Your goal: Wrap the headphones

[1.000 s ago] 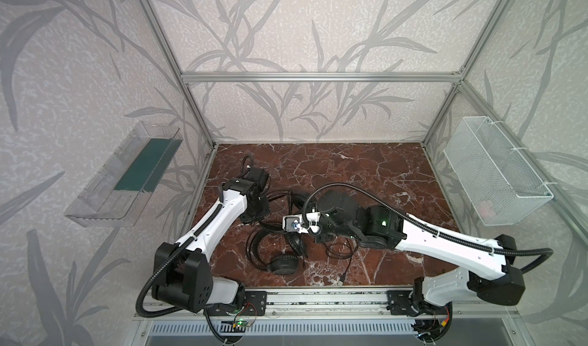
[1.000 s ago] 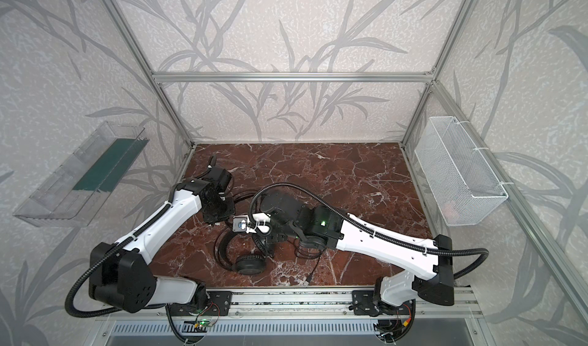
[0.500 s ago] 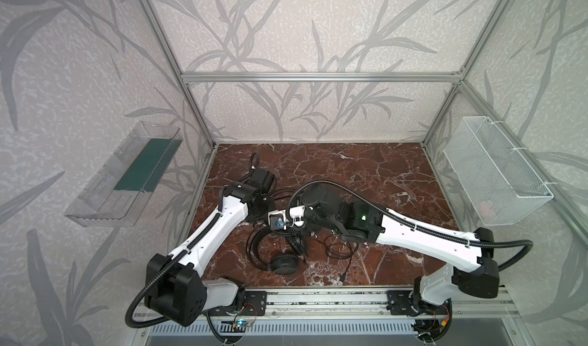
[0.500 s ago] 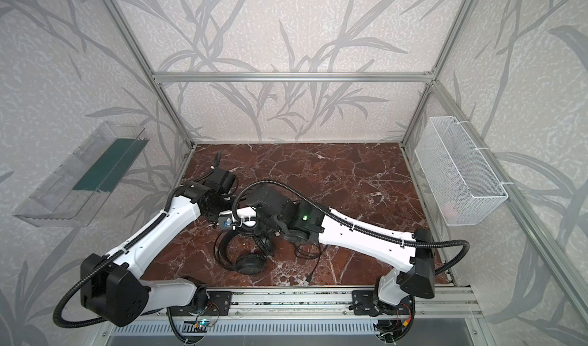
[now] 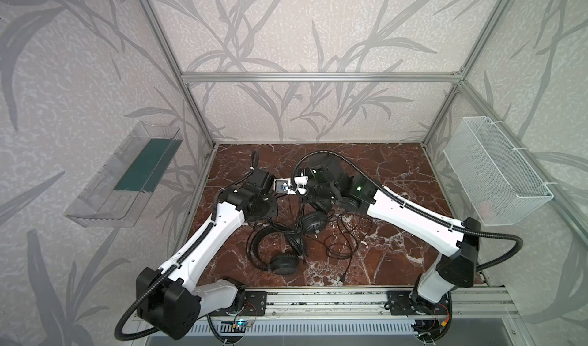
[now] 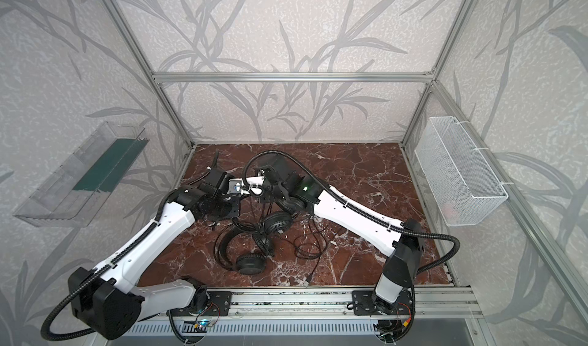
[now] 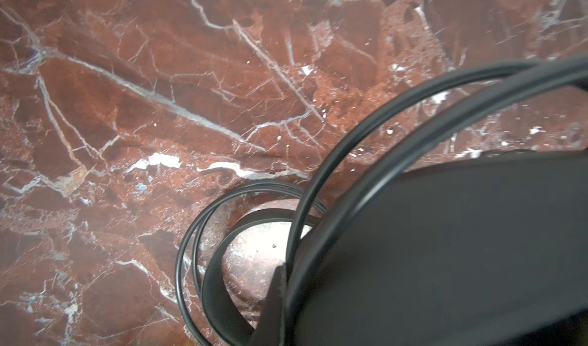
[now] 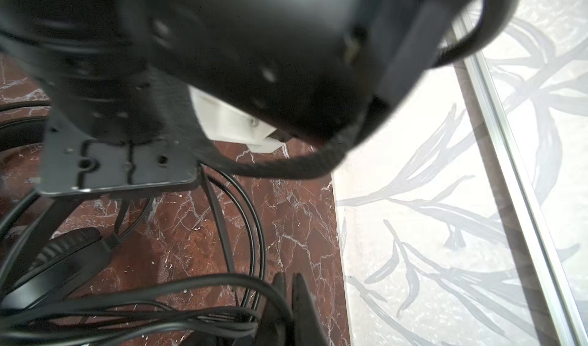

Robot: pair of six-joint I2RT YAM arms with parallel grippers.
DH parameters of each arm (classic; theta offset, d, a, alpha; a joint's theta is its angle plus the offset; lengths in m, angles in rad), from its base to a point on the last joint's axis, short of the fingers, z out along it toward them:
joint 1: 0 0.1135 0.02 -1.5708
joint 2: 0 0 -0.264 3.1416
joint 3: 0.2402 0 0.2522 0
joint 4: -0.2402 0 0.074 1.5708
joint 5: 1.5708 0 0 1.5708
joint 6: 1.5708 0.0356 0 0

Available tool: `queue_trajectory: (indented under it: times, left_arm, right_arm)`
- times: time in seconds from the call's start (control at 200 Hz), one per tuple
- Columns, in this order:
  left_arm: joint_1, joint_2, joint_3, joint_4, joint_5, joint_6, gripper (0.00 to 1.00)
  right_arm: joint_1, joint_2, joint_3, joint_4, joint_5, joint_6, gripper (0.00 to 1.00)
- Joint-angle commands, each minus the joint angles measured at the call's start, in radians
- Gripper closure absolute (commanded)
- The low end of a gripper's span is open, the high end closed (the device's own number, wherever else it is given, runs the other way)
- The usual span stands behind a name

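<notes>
Two black headphones lie tangled on the marble floor. One headset's smooth earcup (image 5: pixel 284 264) (image 6: pixel 249 264) sits near the front, with its wire headband (image 5: pixel 254 242) looping to the left. A ridged earcup (image 5: pixel 313 222) (image 6: pixel 277 222) lies behind it, and another earcup (image 5: pixel 348 203) shows under the right arm. My left gripper (image 5: pixel 270 201) (image 7: pixel 281 271) is shut against a raised double-wire headband (image 7: pixel 350 156). My right gripper (image 5: pixel 297 198) (image 8: pixel 288 277) is shut on a thin black cable (image 8: pixel 178 284), and strands of it hang down (image 5: pixel 299 214). The two grippers are almost touching.
Loose cable loops (image 5: pixel 343 239) spread over the floor to the right of the earcups. A clear bin (image 5: pixel 127 175) hangs on the left wall and a white wire basket (image 5: pixel 496 175) on the right wall. The left arm's wrist (image 8: pixel 222 42) fills much of the right wrist view.
The right gripper has moved toward the back of the floor and closer to the left one, pulling the cable strands up. The ridged earcup now shows from under the right arm.
</notes>
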Motion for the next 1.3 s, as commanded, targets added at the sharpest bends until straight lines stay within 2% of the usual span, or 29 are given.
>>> queue_trajectory:
  times: [0.0, 0.13, 0.34, 0.5, 0.73, 0.85, 0.97, 1.295]
  left_arm:
    - [-0.026, -0.037, 0.042, -0.008, 0.053, 0.026, 1.0]
    - [-0.035, -0.059, 0.049, -0.012, 0.064, 0.046, 1.0]
    - [-0.036, -0.094, 0.022, 0.015, 0.048, 0.05, 1.0]
    - [-0.036, -0.107, 0.04, 0.006, 0.022, 0.066, 1.0]
    - [-0.036, -0.08, 0.062, -0.011, 0.023, 0.06, 1.0]
    - [-0.034, -0.084, 0.069, -0.016, 0.02, 0.062, 1.0]
    - [-0.034, -0.073, 0.084, -0.042, -0.013, 0.071, 1.0]
    - [-0.033, -0.051, 0.139, -0.082, -0.026, 0.071, 1.0]
  right_arm:
    - [-0.051, 0.013, 0.068, 0.085, -0.074, 0.051, 1.0]
    - [-0.084, 0.043, 0.047, 0.121, -0.112, 0.049, 1.0]
    - [-0.131, 0.059, 0.02, 0.155, -0.165, 0.115, 1.0]
    - [-0.16, 0.039, -0.02, 0.179, -0.188, 0.175, 0.88]
    - [-0.165, 0.025, -0.059, 0.19, -0.179, 0.189, 0.71]
    - [-0.165, 0.025, -0.11, 0.238, -0.132, 0.195, 0.7]
    - [-0.166, -0.036, -0.166, 0.286, -0.103, 0.198, 0.69]
    - [-0.183, -0.06, -0.243, 0.279, -0.073, 0.248, 0.55]
